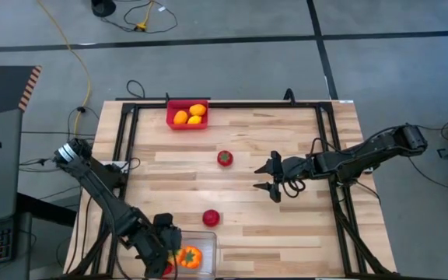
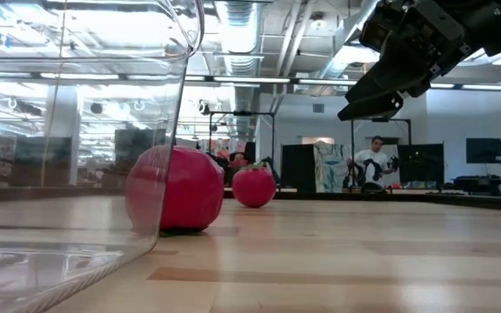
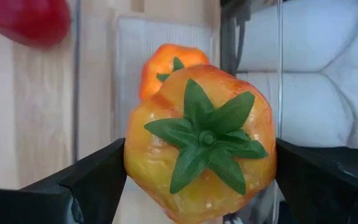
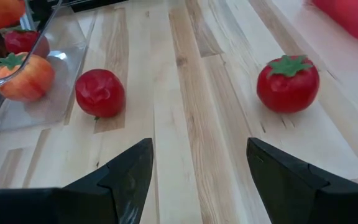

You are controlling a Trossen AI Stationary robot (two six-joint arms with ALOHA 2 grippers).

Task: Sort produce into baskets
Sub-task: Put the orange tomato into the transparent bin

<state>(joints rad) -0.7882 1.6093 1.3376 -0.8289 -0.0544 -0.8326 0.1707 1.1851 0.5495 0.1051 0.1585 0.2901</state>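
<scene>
Red tomatoes (image 1: 225,158) near right pincer (image 1: 269,177)

- The bench (image 1: 286,225) is pale wood in planks, smooth, with a soft sheen.
- Clear bin (image 2: 76,130): glossy transparent plastic.
- Red bin (image 1: 171,118): opaque plastic.
- Red tomato (image 4: 288,83): shiny, smooth plastic skin.
- Right pincer (image 4: 197,171) fingers: matt black.

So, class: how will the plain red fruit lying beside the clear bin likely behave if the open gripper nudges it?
The plain red fruit looks round, so it would probably roll across the smooth table. Its slightly dented skin suggests a light, hollow toy. The right gripper hangs open, apart from it.
</scene>
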